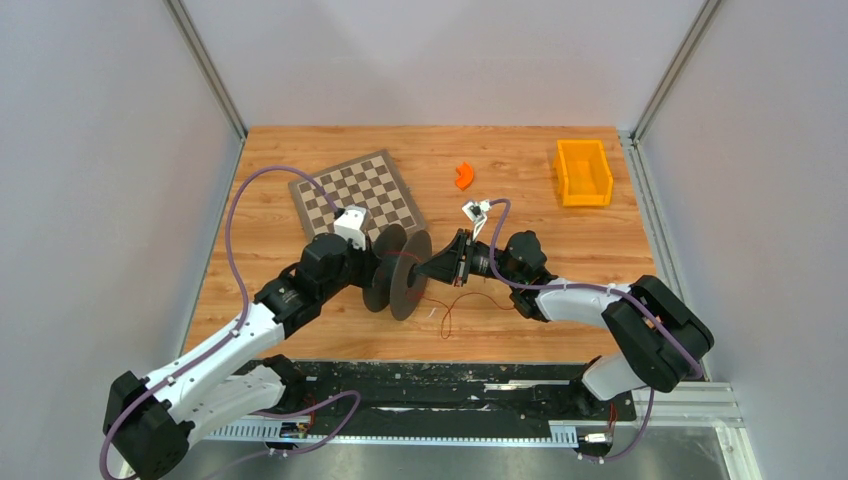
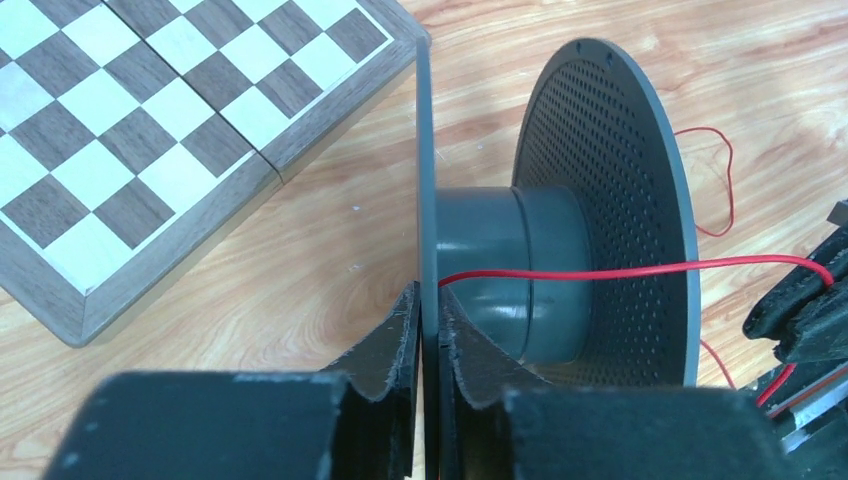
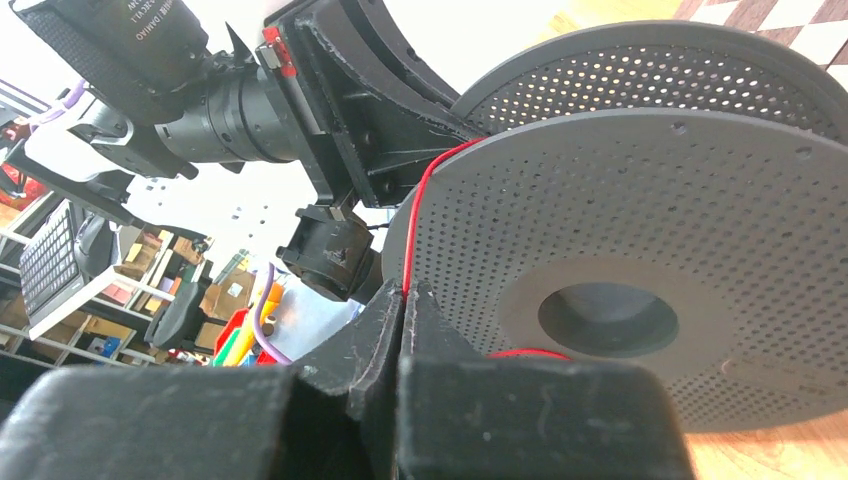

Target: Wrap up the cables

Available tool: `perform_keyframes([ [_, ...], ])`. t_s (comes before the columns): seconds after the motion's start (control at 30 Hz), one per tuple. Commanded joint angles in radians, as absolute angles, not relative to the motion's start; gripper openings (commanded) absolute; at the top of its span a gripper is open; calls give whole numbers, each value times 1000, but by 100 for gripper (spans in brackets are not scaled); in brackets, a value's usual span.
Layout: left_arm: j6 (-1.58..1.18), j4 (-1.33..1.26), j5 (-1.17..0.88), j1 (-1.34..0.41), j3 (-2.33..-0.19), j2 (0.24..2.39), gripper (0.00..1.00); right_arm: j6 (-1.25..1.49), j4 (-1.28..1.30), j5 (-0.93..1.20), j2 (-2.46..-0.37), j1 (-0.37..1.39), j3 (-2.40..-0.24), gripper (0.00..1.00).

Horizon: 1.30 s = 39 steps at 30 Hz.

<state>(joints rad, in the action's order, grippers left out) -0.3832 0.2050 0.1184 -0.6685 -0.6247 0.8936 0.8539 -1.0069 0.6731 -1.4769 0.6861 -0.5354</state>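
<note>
Winding a thin, limp dark red wire onto a dark grey perforated plastic spool at mid-table. The left gripper pinches the spool's near flange edge-on, one black finger on each face of the thin disc, so the reel's axis lies roughly level. The right gripper is pressed together on the wire, which leaves its fingertips and runs taut across the hub to the inner face of the near flange. The slack lies in loose curls on the orange-brown wooden table, just below the spool.

Judged from the nearly bare hub, winding has barely begun. To do this step well, the right arm should carry the wire around the hub under light, even tension and between the two flanges. The left grip must stop the reel from turning or tipping. Too much pull could slide the flange out of the pinch. Too little would let the turns spring loose.

The flanges are stiff, matt discs densely drilled with small holes. The hub is a smooth stepped cylinder offering little friction. The wire is glossy and thread-like, and it likely slips easily.

A folding wooden chessboard, a small curved orange piece and an orange plastic bin lie well apart.
</note>
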Motion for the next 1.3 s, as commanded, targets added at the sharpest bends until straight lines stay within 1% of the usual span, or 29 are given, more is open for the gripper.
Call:
perform_keyframes([
  [0.0,-369,180,116,-679,-671,902,7,837,-1040,673,-1484,690,-538,0],
  [0.03,-367,180,115,-680,-673,903,5,838,-1040,675,-1485,690,-540,0],
  [0.07,-366,180,114,-683,-676,907,1,840,-1042,676,-1487,690,-541,0],
  [0.1,-363,179,116,-685,-679,907,0,842,-1045,676,-1488,690,-541,0],
  [0.4,-362,188,147,-693,-681,901,0,847,-1045,682,-1491,690,-543,0],
  [0.47,-367,189,156,-693,-683,899,0,850,-1044,684,-1489,690,-544,7],
  [0.6,-385,210,169,-693,-693,891,0,822,-939,681,-1441,685,-569,30],
  [0.7,-397,232,187,-693,-704,860,0,700,-808,663,-1356,684,-586,41],
  [0.8,-398,264,210,-693,-716,822,0,510,-668,652,-1250,684,-599,55],
  [0.9,-384,299,228,-692,-747,781,0,351,-551,592,-1149,685,-590,63],
  [1.0,-371,345,242,-692,-778,751,0,273,-519,543,-1071,684,-550,71],
  [1.17,-379,405,269,-693,-834,717,0,309,-570,549,-1060,699,-474,80],
  [1.27,-401,420,302,-693,-862,703,0,345,-636,541,-1088,732,-430,81],
])
